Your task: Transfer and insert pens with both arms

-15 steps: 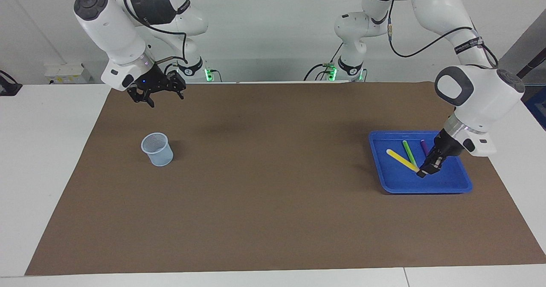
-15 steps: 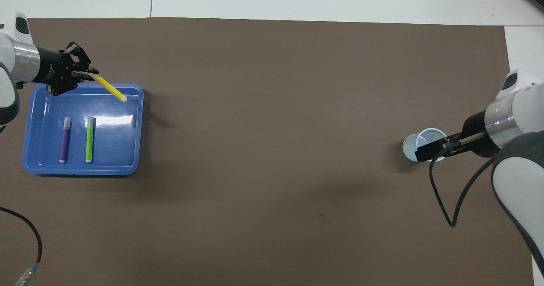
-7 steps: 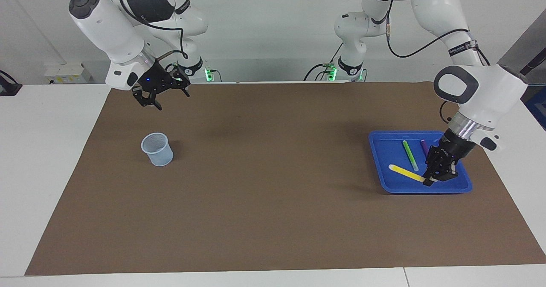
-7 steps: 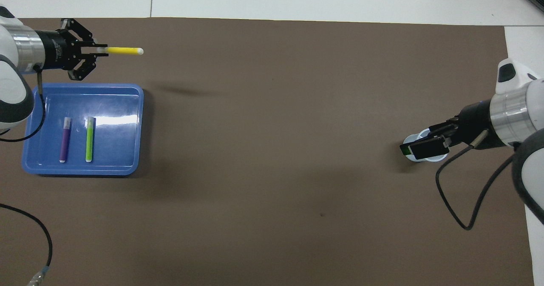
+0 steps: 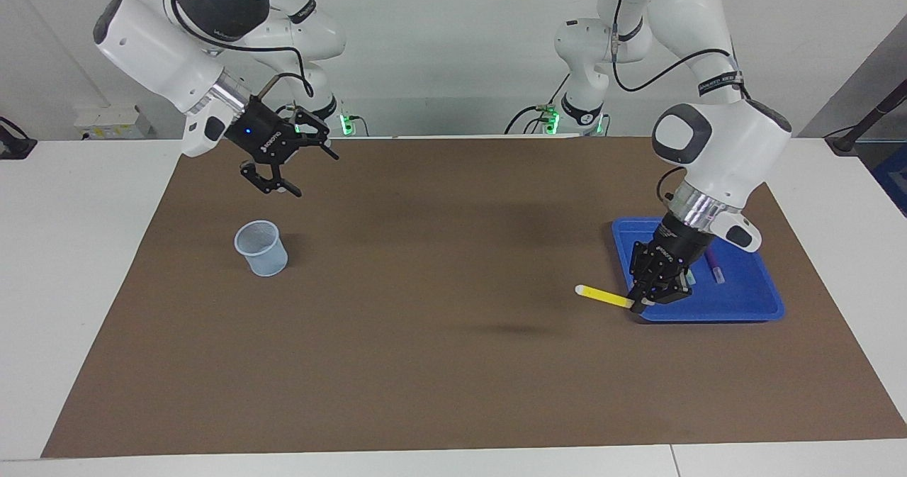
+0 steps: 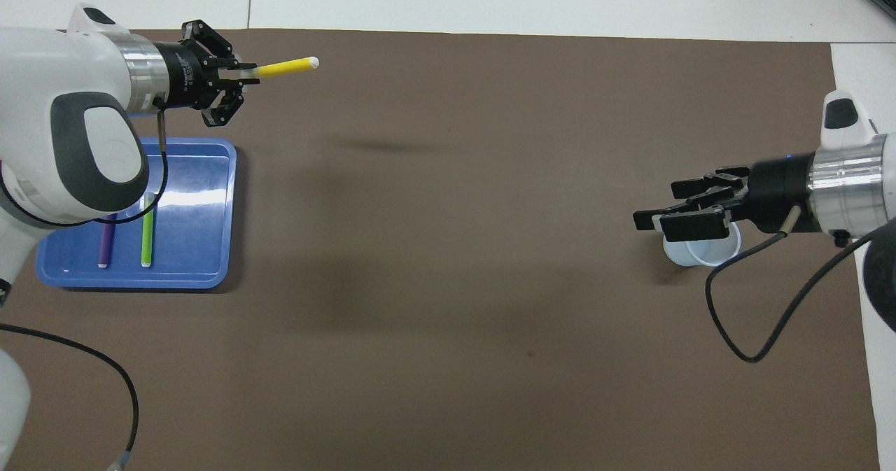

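Note:
My left gripper is shut on the end of the yellow pen and holds it level in the air over the mat just off the blue tray's edge, its white-tipped free end pointing toward the right arm's end. The same gripper and yellow pen show in the overhead view. The lime green pen and the purple pen lie side by side in the tray. My right gripper is open and empty, raised over the mat by the cup.
The pale blue mesh cup stands upright on the brown mat toward the right arm's end. A black cable hangs from the right wrist. White table surrounds the mat.
My left gripper has lifted the yellow pen out of the tray and carried it over the mat toward the middle. My right gripper has swung out toward the middle, fingers spread.

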Motion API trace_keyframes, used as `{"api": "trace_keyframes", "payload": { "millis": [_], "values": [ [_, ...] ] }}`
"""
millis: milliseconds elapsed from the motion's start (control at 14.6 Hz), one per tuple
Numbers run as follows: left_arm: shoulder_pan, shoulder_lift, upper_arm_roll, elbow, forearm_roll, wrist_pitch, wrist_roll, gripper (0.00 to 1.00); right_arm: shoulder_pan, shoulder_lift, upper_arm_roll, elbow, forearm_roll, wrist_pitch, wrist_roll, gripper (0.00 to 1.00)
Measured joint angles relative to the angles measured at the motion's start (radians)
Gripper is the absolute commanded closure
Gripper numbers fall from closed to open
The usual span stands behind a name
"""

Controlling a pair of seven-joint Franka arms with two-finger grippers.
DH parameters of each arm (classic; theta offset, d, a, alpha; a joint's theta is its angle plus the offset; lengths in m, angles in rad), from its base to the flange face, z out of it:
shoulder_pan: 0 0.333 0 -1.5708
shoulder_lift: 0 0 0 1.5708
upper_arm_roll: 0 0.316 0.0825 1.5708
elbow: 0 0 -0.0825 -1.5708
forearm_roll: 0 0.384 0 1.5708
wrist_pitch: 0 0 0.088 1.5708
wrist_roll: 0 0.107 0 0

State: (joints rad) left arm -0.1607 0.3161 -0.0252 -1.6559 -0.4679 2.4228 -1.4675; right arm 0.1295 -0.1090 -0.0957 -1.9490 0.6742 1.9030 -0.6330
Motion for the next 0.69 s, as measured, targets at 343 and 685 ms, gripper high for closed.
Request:
{"api": "trace_keyframes", "payload": {
  "millis": [343,685],
  "values": [
    [-0.053,-0.001,0.0,0.0,0.0,0.018,-0.185,1.0,0.116,-0.019,0.005,-0.079,0.135,0.226,0.101,0.0],
    [-0.083,-0.024,0.0,-0.017,0.0,0.018,-0.339,1.0,0.239,0.018,0.01,-0.082,0.162,0.413,0.392,0.0]
  ]
}}
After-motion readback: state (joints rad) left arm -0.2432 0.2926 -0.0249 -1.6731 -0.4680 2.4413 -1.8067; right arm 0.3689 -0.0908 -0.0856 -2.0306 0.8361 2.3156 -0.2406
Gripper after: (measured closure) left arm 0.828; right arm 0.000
